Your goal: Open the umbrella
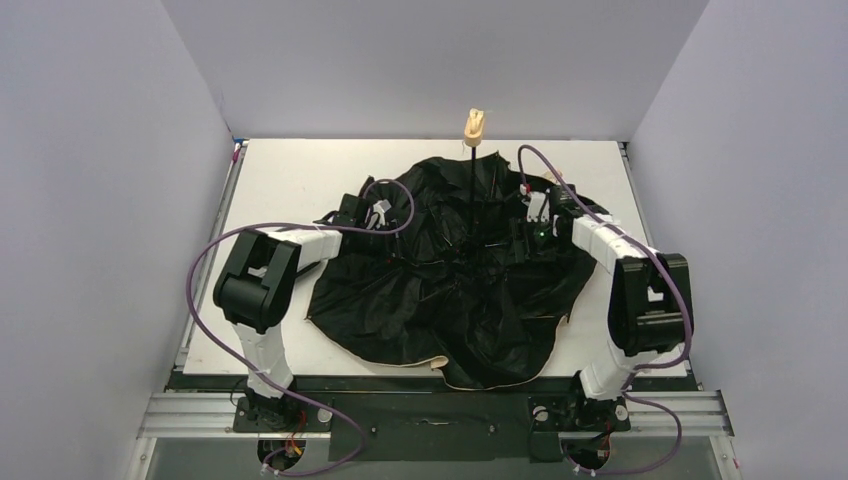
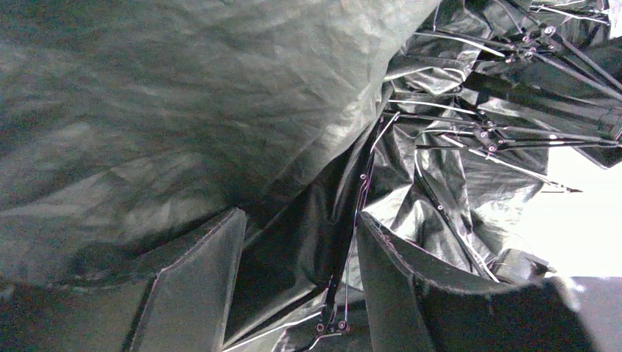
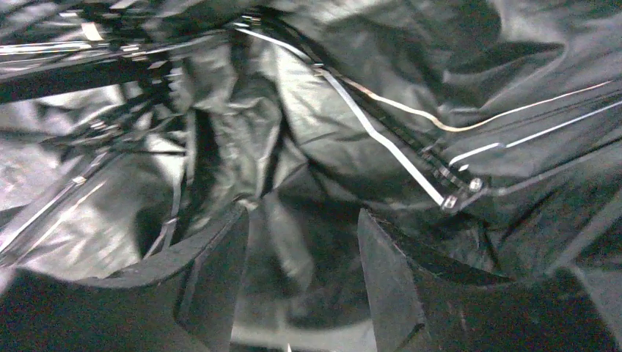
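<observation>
The umbrella (image 1: pixel 440 300) lies upside down on the table, its black inside spread upward and a peach-tan rim showing at the near edge (image 1: pixel 440 364). Its thin black shaft (image 1: pixel 470 190) stands up, with the small tan handle (image 1: pixel 475 127) on top. My left gripper (image 1: pixel 352 215) is over the canopy's left side, open, with black fabric and a metal rib (image 2: pixel 359 198) between its fingers (image 2: pixel 198 279). My right gripper (image 1: pixel 530 228) is over the canopy's right side, open, with crumpled fabric between its fingers (image 3: pixel 389 279). Metal ribs (image 3: pixel 381 139) run above it.
The white table (image 1: pixel 290 180) is enclosed by grey walls on the left, back and right. Purple cables (image 1: pixel 200 270) loop from both arms. A metal rail (image 1: pixel 430 410) runs along the near edge by the arm bases.
</observation>
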